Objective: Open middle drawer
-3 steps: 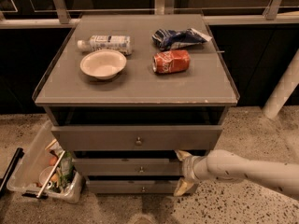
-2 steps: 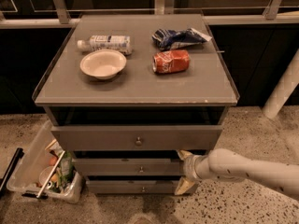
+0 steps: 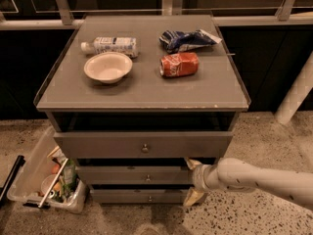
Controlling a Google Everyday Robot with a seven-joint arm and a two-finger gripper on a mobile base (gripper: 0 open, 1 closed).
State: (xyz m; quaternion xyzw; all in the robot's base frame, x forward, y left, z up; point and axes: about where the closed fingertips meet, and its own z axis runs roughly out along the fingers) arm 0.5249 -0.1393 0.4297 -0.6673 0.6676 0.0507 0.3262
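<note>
Almost nothing is changing from a second ago: the gripper (image 3: 190, 181) is still sitting at the right end of the middle drawer (image 3: 127, 176), with the pale arm reaching in from the lower right, and the drawer front is lying just where it did before. Its fingers (image 3: 191, 163) are spread wide, one pointing at the gap above that front panel and the other hanging down beside the bottom drawer (image 3: 122, 196); whether either is pressing on the panel is not clear. The middle drawer is staying closed, tucked under the taller top drawer (image 3: 98, 145), and its small round knob (image 3: 147, 177) is standing well to the left of the gripper, untouched. So the pull is probably not under way yet. The hand seems to be settling on the drawer's edge rather than the knob, and the opening is all still to do.
</note>
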